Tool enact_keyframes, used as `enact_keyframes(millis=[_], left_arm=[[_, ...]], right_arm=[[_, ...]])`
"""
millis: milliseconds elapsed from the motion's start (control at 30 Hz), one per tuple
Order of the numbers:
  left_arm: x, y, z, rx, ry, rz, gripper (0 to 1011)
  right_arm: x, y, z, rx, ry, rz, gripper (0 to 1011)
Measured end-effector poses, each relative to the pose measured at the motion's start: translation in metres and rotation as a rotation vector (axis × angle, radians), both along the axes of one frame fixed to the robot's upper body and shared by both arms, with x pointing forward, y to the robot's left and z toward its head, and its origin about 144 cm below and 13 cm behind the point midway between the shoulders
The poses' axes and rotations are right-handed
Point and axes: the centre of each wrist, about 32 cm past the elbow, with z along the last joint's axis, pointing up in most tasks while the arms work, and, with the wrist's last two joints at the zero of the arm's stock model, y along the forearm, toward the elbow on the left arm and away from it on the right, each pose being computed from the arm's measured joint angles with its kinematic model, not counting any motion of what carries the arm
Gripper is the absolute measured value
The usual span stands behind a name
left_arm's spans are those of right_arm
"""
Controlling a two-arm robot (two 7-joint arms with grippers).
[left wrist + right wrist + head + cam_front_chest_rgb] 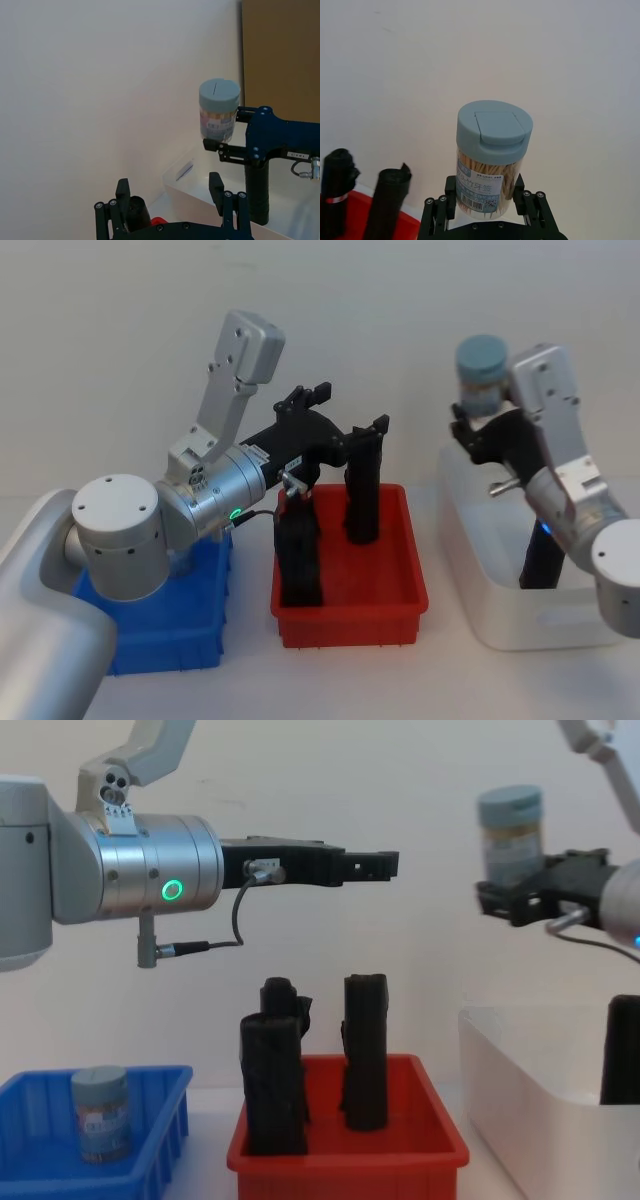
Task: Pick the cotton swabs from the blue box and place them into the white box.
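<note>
Plain pale wall backs a white worktop (pixel 240 680). White box (pixel 470 580) sits at 3 o'clock, blue box (pixel 160 1120) at 9 with one jar (pixel 100 1127) left inside. Right jaws (pixel 487 200) pinch another jar (pixel 491 155) low on its label, above the white box; light, rigid, slick plastic, I judge. Left jaws (pixel 172 192) hang open, empty.

You get soft, even light in every view, bright enough to see well. The wall behind looks pale and a bit hazy, darker toward the corners. Shadows are faint; a soft one lies under the red bin (pixel 350 585) at the lower middle of the head view. The silver left arm (pixel 120 865) shines, with a green light glowing at the left of the chest view. The black rolls (pixel 275 1070) look so dark you lose their detail. The right arm at the right of the head view looks blurry.
</note>
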Motion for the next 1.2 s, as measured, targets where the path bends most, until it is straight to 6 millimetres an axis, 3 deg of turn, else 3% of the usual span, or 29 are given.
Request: enact_keyframes(millis=[767,1200], left_arm=[[0.0,0.0,0.0,0.0,0.0,0.0,1004],[0.0,0.0,0.0,0.0,0.0,0.0,1004]], right_arm=[[0.014,-0.042,-0.001,0.173,0.057,-0.365,646],[0.022,-0.045,0.001,0.231,0.112,-0.366,646]])
